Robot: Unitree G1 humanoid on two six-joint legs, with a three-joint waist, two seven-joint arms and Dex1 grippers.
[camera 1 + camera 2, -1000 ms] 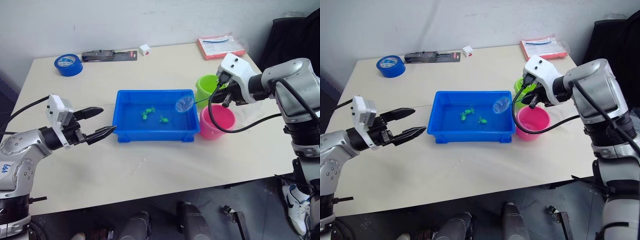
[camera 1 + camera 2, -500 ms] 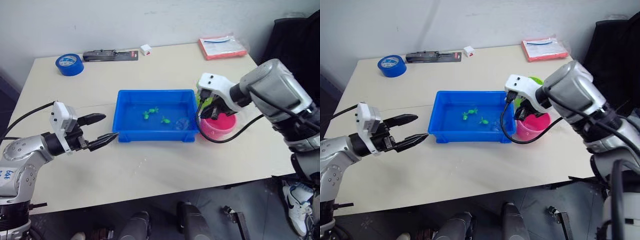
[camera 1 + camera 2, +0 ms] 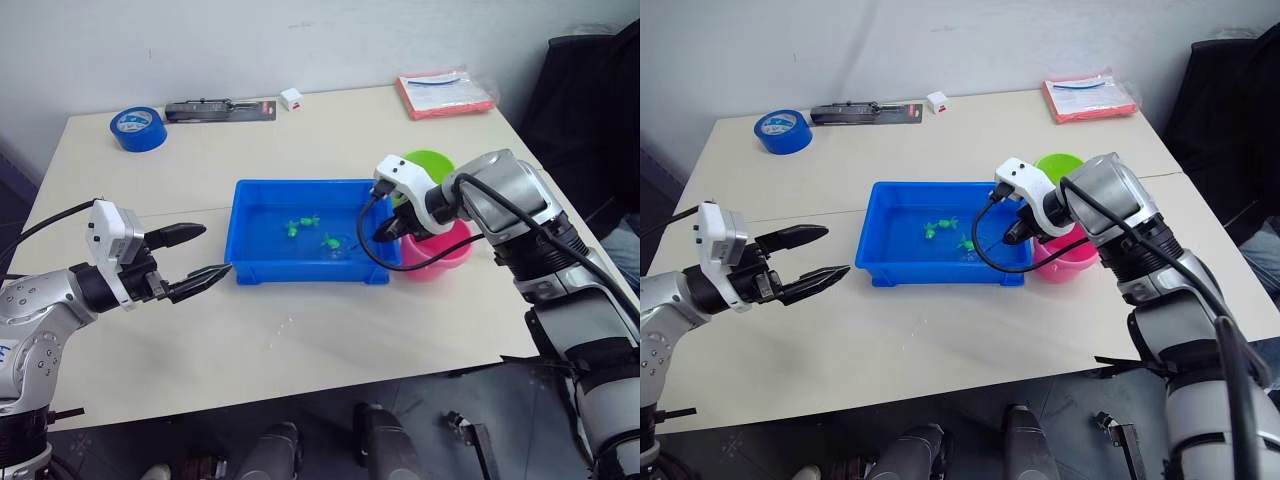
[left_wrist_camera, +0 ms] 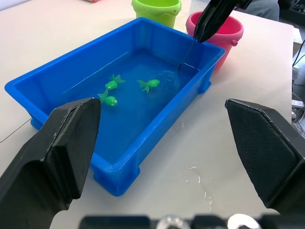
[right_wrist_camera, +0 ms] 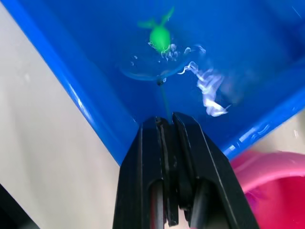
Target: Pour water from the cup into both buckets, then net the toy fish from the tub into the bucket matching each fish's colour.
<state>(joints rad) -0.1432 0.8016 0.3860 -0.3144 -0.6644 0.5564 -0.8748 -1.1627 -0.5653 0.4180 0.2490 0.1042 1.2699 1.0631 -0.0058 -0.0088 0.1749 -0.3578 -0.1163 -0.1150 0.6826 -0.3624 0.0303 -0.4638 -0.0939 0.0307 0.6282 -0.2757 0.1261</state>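
The blue tub (image 3: 250, 232) holds water and three green toy fish (image 4: 108, 100). My right gripper (image 3: 384, 231) hovers over the tub's right end, shut on the thin stick of the net. The net's hoop (image 4: 169, 79) lies under the water beside one green fish (image 5: 160, 35). The lime green bucket (image 3: 428, 164) and the pink bucket (image 3: 447, 252) stand just right of the tub. My left gripper (image 3: 214, 250) is open, empty, well above the table left of the tub. The cup is out of view.
Along the table's far edge lie a blue tape roll (image 3: 135, 127), a black packaged tool (image 3: 220, 108), a small white box (image 3: 291, 98) and a pink packet (image 3: 445, 92). Water drops spot the table (image 4: 198, 174) in front of the tub.
My right gripper has swung the net from above the tub's right rim down into the water, toward a green fish. The left gripper stays open and has shifted only slightly.
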